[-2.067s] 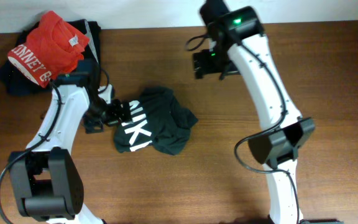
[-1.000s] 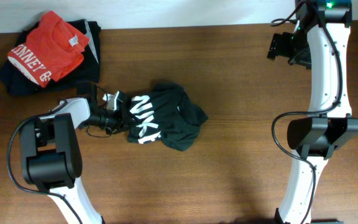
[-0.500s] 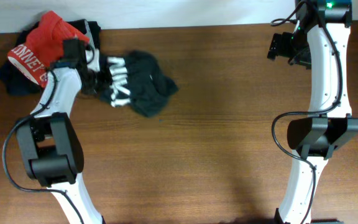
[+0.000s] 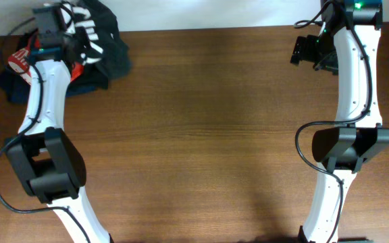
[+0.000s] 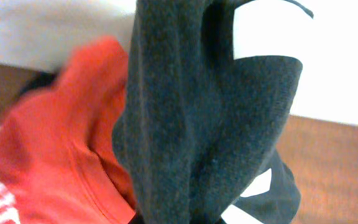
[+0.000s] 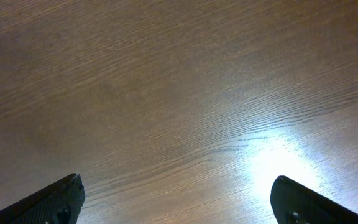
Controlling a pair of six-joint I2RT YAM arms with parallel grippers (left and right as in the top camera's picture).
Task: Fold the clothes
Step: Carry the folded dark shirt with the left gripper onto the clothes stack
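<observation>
**Left jaws are clamping the soft charcoal T-shirt with white lettering (image 4: pixel 103 37) at the wooden bench's (image 4: pixel 215 121) eleven o'clock.**
It is dangling bunched, no fold begun, over a red fabric shirt (image 5: pixel 55 155); right jaws are gaping empty at one o'clock. Next, probably, spreading it flat.

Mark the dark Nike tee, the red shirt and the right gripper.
dark Nike tee (image 4: pixel 111 42): overhead, dark fabric right of lettering.
red shirt (image 5: pixel 48 155): left wrist, red body fabric.
right gripper (image 6: pixel 176 183): right wrist, midway between open fingertips.
</observation>
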